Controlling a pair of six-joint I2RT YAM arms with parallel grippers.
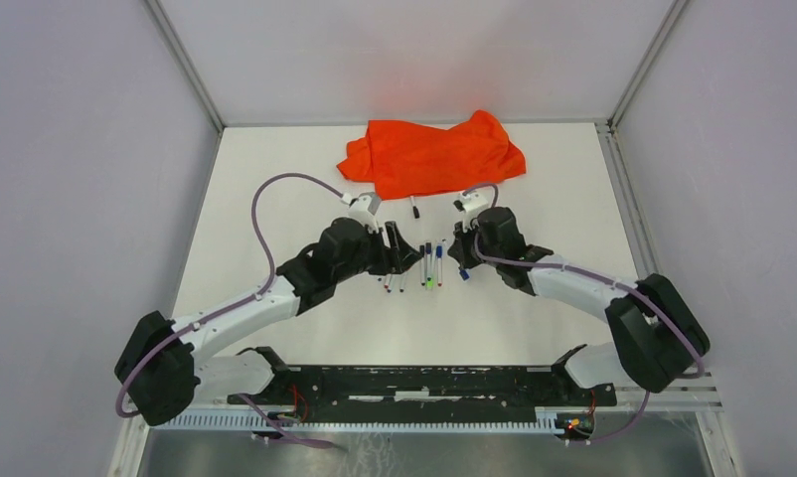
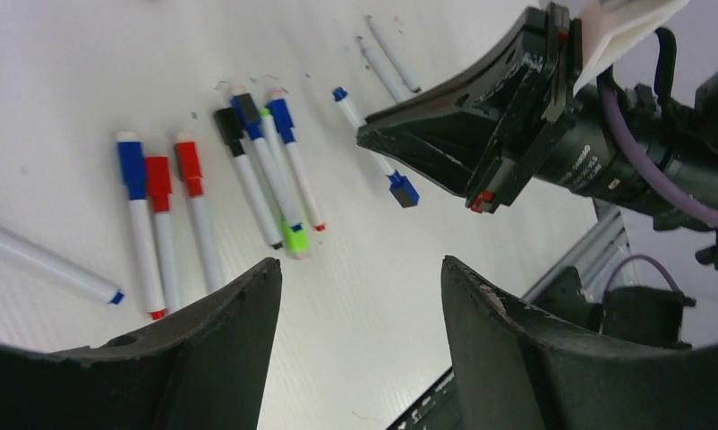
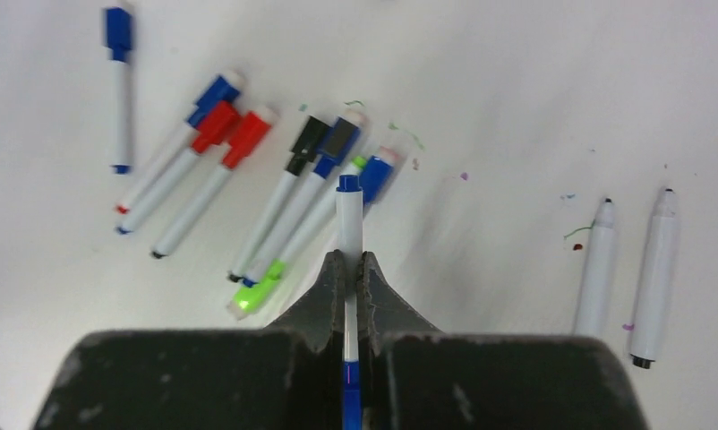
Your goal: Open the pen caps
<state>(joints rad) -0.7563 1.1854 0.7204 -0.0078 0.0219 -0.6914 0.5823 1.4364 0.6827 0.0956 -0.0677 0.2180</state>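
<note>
While the right gripper [image 3: 351, 264] is clamped tight on the white barrel of a blue pen [image 3: 349, 215], held in the air just beside the green cap [image 3: 252, 297], that pen's own blue cap [image 2: 403, 190] is on and sticks out below the fingers, towards the left gripper [image 2: 360, 287]. The left gripper's fingers stand wide apart with nothing between them, near the green cap, facing the held pen.

Most of the job looks undone. About eight pen caps [image 3: 248, 134] in blue, red, black and green sit on their pens in a loose row around the green cap, all lying flat on the table. Two white barrels [image 3: 597, 269] lie well apart from the green cap, to its right in the right wrist view, showing dark tips and no coloured cap, so I judge them already opened. Where their caps went, I cannot tell. The pull on the held blue cap is not yet made; the left fingers have not closed on it.
</note>
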